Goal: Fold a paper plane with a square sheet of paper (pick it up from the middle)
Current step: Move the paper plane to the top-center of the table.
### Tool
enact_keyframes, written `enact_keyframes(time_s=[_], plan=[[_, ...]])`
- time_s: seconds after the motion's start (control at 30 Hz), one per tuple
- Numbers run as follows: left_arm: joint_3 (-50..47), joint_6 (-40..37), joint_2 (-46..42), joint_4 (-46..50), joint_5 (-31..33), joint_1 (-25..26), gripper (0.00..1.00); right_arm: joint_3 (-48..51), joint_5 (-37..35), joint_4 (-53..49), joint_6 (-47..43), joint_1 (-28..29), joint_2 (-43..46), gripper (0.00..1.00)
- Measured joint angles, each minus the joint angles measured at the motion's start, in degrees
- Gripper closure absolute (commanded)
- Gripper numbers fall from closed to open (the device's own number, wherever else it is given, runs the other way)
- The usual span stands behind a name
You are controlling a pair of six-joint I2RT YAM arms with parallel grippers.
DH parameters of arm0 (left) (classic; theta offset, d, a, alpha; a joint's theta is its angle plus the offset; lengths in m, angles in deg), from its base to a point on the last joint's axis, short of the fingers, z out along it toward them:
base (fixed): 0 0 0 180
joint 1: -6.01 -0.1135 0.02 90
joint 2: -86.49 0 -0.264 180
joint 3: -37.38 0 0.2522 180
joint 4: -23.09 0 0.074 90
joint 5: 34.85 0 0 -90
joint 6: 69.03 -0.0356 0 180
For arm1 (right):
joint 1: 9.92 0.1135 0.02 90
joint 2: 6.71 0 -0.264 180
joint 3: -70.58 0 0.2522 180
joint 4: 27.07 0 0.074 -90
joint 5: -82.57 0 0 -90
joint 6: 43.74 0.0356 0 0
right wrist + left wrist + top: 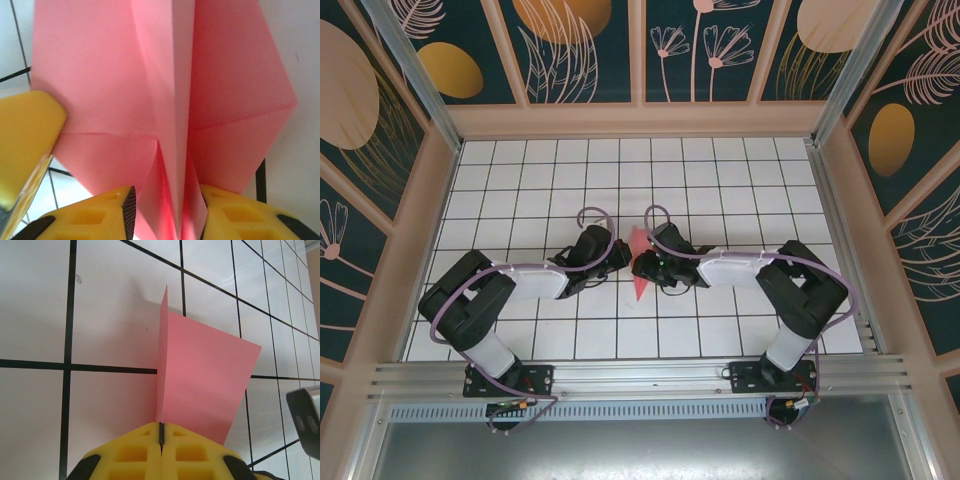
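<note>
The pink sheet of paper (638, 268) is folded into a narrow pointed shape and is held off the tiled table between both grippers at the middle. My left gripper (623, 258) comes from the left; in its wrist view the yellow jaws (161, 432) are shut at the paper's left edge, one flap (200, 385) spreading to the right. My right gripper (644, 266) comes from the right. In the right wrist view its jaws (166, 210) stand apart around the paper's lower layers (165, 100), which brush both pads without being pressed flat.
The white tiled table (720, 180) is walled by patterned panels at the back and sides, and a metal rail (640, 375) runs along the near edge. A left yellow finger (25, 145) shows beside the paper, close to my right jaws.
</note>
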Motion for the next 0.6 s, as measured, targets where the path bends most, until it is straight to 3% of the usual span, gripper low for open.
enact_keyframes(time_s=[0.13,0.27,0.43,0.6], plan=[[0.0,0.0,0.0,0.0,0.0,0.0,0.91,-3.3,-1.7,-2.8,-0.5,0.2,-2.9,0.77],[0.0,0.3,-0.1,0.3,0.2,0.0,0.67,-5.5,-2.9,-4.5,-0.9,0.2,-5.0,0.89],[0.0,-0.2,-3.4,3.6,2.1,-0.4,0.33,-7.8,-6.2,-8.7,-3.2,0.2,-5.1,0.92],[0.0,-0.7,-8.3,8.5,6.7,-2.0,0.15,-10.1,-11.2,-15.6,-8.2,-0.6,-4.2,0.91]])
